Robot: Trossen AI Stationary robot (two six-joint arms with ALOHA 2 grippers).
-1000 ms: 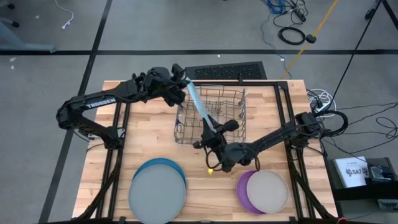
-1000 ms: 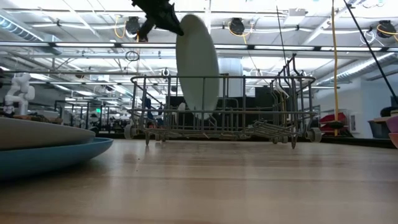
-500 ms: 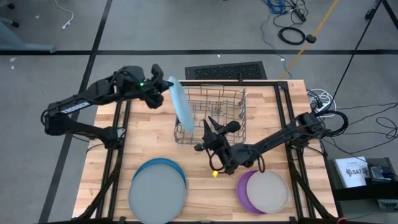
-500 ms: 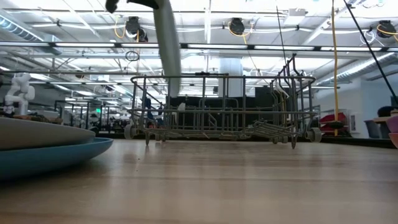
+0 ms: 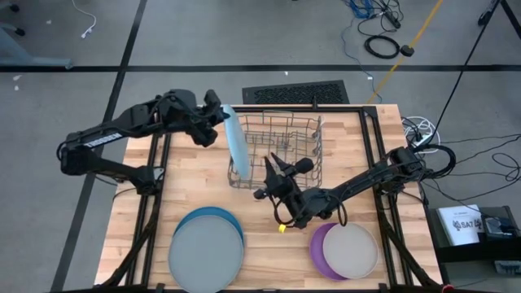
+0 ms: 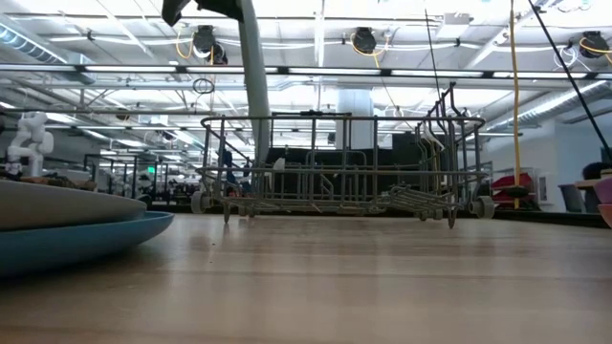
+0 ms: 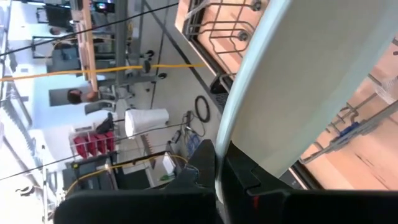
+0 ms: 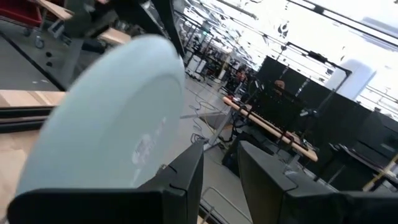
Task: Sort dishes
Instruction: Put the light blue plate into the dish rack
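My left gripper is shut on a light blue plate, which stands on edge at the left side of the grey wire dish rack. The low view shows the plate edge-on, reaching down from the gripper beside the rack. My right gripper is open at the rack's near side, holding nothing; its wrist view looks at the plate's face. A grey plate lies on a darker blue one at the near left. A beige plate lies on a purple one at the near right. My left gripper pinches the light blue plate's rim between its two fingers, at the plate's far, upper end. The fingers come from the table's left, slanting down. The plate hangs on edge below them, clear of the table; I cannot tell whether it touches the rack.
The rack takes up the table's far middle. A small yellow object lies on the wood near my right arm. The two plate stacks fill the near left and near right. Bare wood shows left of the rack.
My left gripper has carried the light blue plate up and toward the table's left edge, out of the rack's middle to its left side. The plate has turned about: in the low view its face showed a second ago, now only its edge.
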